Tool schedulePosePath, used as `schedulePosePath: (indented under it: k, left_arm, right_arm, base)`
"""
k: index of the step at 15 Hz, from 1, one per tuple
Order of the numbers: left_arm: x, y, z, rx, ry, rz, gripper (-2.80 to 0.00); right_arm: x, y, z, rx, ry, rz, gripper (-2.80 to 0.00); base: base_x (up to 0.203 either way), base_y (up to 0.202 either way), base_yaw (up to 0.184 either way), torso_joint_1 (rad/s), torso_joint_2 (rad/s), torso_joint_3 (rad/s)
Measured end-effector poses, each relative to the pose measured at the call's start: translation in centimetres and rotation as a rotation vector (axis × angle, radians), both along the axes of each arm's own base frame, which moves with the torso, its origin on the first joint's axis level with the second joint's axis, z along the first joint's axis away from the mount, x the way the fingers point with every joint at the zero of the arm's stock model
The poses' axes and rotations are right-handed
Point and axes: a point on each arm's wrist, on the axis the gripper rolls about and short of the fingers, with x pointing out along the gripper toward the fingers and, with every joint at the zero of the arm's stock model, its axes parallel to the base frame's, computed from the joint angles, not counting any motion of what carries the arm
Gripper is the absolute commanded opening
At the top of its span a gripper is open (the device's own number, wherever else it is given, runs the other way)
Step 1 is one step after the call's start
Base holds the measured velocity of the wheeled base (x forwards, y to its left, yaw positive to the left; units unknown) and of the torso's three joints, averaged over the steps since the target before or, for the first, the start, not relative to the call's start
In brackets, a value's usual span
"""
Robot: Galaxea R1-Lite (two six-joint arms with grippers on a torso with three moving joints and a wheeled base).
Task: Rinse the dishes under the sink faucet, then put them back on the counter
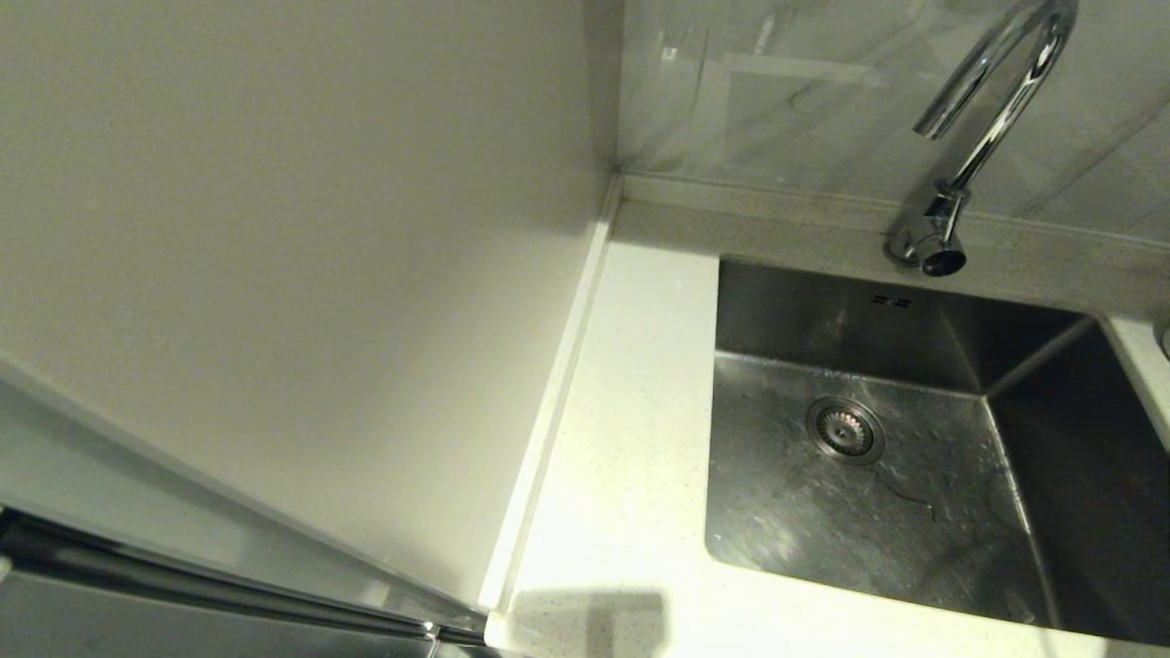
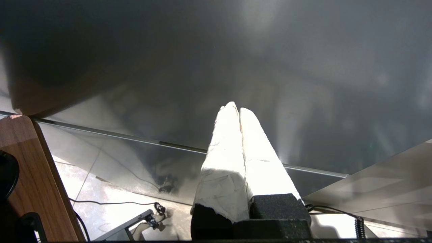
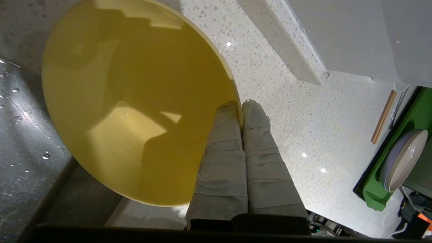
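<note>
Right wrist view: my right gripper (image 3: 241, 104) is pinched tight on the rim of the yellow bowl (image 3: 135, 101), one finger inside the rim and one outside. The bowl hangs tilted, its hollow facing the camera and holding nothing; it straddles the edge where the wet steel of the sink (image 3: 20, 135) meets the speckled counter (image 3: 287, 111). The counter lies on the gripper's outer-finger side, so I judge the set-down a short sideways carry onto it. Further along the counter, a green rack (image 3: 378, 189) holds a pale dish on edge.

Head view: the sink basin (image 1: 823, 512) holds only water streaks around the drain (image 1: 845, 429); the faucet (image 1: 992, 100) arches above it; neither arm appears here.

Left wrist view: my left gripper (image 2: 239, 109) is closed on nothing, parked away from the work.
</note>
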Motion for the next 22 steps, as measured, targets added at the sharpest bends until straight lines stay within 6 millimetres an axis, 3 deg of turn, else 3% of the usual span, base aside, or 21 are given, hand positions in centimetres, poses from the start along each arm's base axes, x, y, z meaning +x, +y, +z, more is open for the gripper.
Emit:
schedulePosePath:
  k: [17, 18, 19, 22]
  left_arm:
    - [0.0, 0.0, 0.0, 0.001, 0.0, 0.0, -2.8]
    - [0.0, 0.0, 0.0, 0.0, 0.0, 0.0, -2.8]
    - [0.0, 0.0, 0.0, 0.0, 0.0, 0.0, -2.8]
    - [0.0, 0.0, 0.0, 0.0, 0.0, 0.0, -2.8]
  right_arm:
    - [3.3, -3.8, -2.6, -0.037, -0.023, 0.019, -2.8]
    - [3.3, -3.9, -2.6, -0.037, -0.024, 0.019, -1.02]
    - [3.3, -3.9, -2.6, -0.039, -0.025, 0.018, 0.0]
    - [3.4, -4.2, -2.3, -0.055, -0.039, 0.014, 0.0]
  base:
    - [0.0, 0.0, 0.0, 0.0, 0.0, 0.0]
    - [0.0, 0.0, 0.0, 0.0, 0.0, 0.0]
    - [0.0, 0.0, 0.0, 0.0, 0.0, 0.0]
    - [0.0, 0.0, 0.0, 0.0, 0.0, 0.0]
